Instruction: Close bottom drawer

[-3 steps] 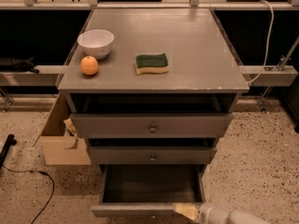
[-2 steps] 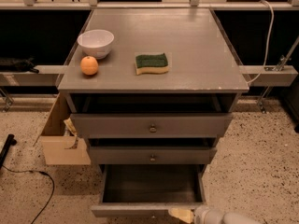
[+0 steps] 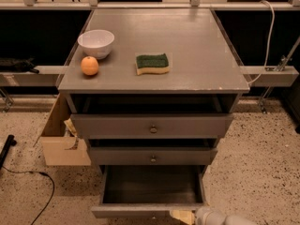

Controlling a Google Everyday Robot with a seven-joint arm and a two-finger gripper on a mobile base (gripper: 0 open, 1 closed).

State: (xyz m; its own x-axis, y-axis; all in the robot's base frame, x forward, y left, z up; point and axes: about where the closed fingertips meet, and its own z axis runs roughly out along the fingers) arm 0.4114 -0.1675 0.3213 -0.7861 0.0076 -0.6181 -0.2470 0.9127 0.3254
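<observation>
The bottom drawer (image 3: pixel 149 210) of the grey cabinet stands pulled far out, and its dark, empty box (image 3: pixel 150 184) shows from above. Only the top edge of its front panel is in view at the lower edge of the camera view; its knob is mostly hidden. My gripper (image 3: pixel 183 216) is at the bottom edge, right against the front panel's right part, with the white arm (image 3: pixel 220 218) trailing off to the right. Most of the gripper is cut off by the picture's edge.
The middle drawer (image 3: pixel 152 156) and top drawer (image 3: pixel 152 125) stick out a little. A white bowl (image 3: pixel 96 43), an orange (image 3: pixel 89 65) and a green sponge (image 3: pixel 152 63) lie on the cabinet top. A cardboard box (image 3: pixel 61 139) stands at the left, and a black cable (image 3: pixel 33 175) lies on the floor.
My gripper has slid left along the bottom drawer's front and sunk lower in the picture. The drawer itself looks unmoved.
</observation>
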